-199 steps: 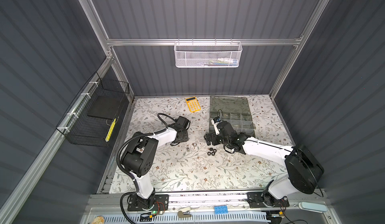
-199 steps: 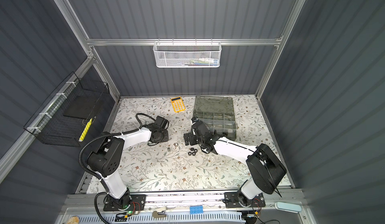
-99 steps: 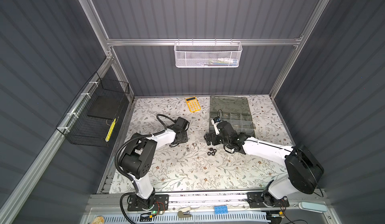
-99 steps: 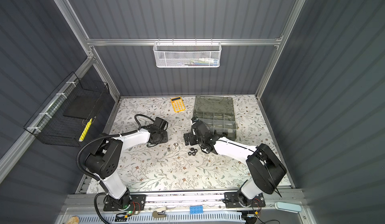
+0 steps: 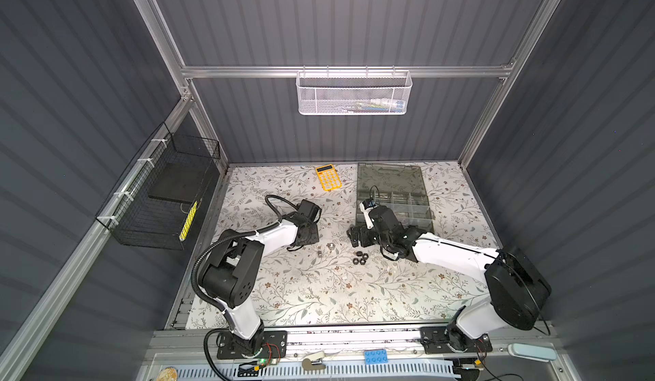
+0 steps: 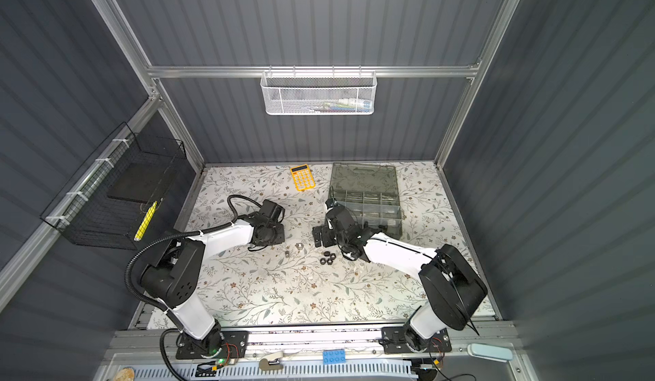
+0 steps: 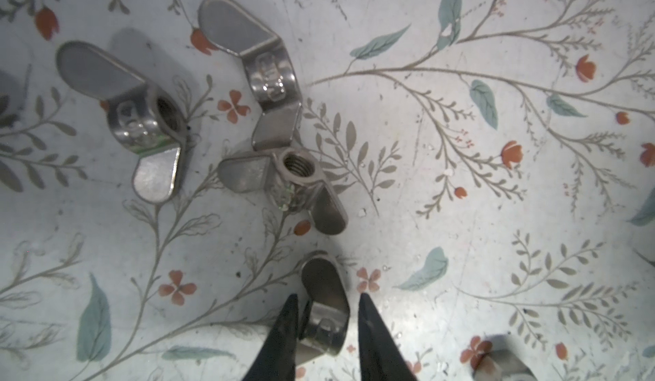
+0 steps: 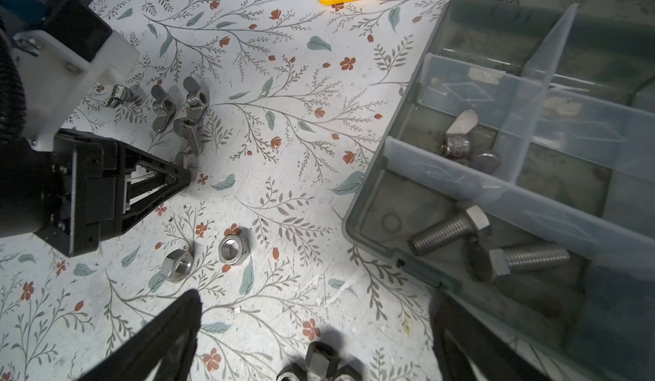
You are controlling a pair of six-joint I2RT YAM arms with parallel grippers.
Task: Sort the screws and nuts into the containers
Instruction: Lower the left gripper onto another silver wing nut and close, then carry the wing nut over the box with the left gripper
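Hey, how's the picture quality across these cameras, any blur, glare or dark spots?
Left wrist view: wing nuts sharp, with soft shadows and mild glints. Right wrist view: black nuts at the frame edge dark and soft; organizer box dim. Both top views: evenly lit, those nuts tiny.

We found two silver hex-head screws (image 8: 450,228) lying flat in a corner compartment (image 8: 386,216) of the smoky grey translucent plastic organizer box (image 8: 358,234), whose lid lay open. One silver wing nut (image 8: 460,141) rested in the adjoining compartment (image 8: 420,124). Outside the box, several loose silver wing nuts (image 7: 283,180) lay close together. Two silver hex nuts (image 8: 233,250) lay side by side, near a tight cluster of black hex nuts (image 5: 359,257).
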